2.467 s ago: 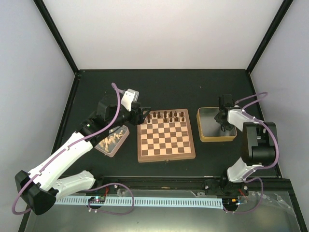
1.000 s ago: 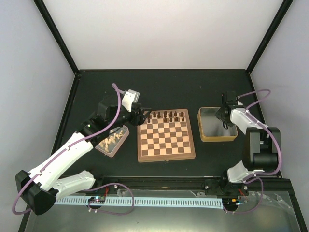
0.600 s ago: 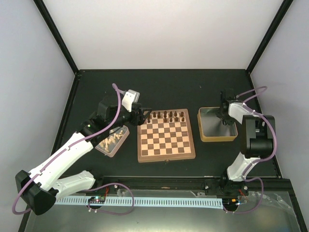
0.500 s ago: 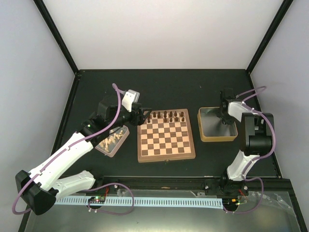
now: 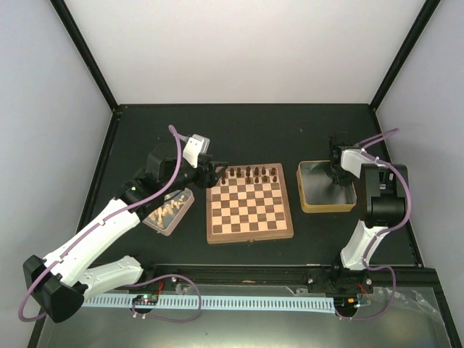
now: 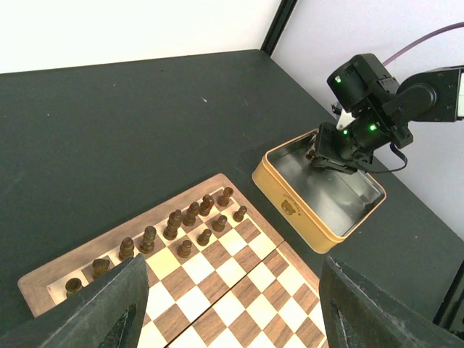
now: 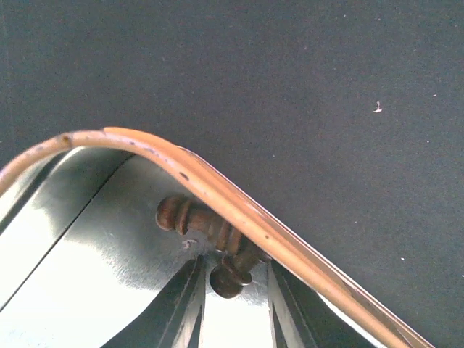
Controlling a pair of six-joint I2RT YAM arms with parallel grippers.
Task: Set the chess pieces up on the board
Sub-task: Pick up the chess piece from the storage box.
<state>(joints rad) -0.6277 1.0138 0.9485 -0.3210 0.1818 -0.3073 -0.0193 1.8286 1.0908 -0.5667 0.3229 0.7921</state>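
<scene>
The board (image 5: 250, 210) lies mid-table, with several dark chess pieces (image 5: 250, 174) standing on its two far rows; they also show in the left wrist view (image 6: 181, 225). My left gripper (image 5: 215, 172) hovers open and empty over the board's far left corner (image 6: 232, 312). My right gripper (image 5: 336, 172) reaches down into the far corner of the gold tin (image 5: 325, 205). In the right wrist view its open fingers (image 7: 233, 264) straddle a dark piece (image 7: 228, 279). A second dark piece (image 7: 190, 216) lies against the tin's rim (image 7: 217, 190).
A metal tray (image 5: 180, 210) with pale cream pieces sits left of the board, under my left arm. The gold tin (image 6: 290, 203) stands right of the board. Black frame posts and white walls close in the table.
My right gripper has moved from the tin's middle to its far corner and swung round, now straddling a dark piece. My left arm has not moved.
</scene>
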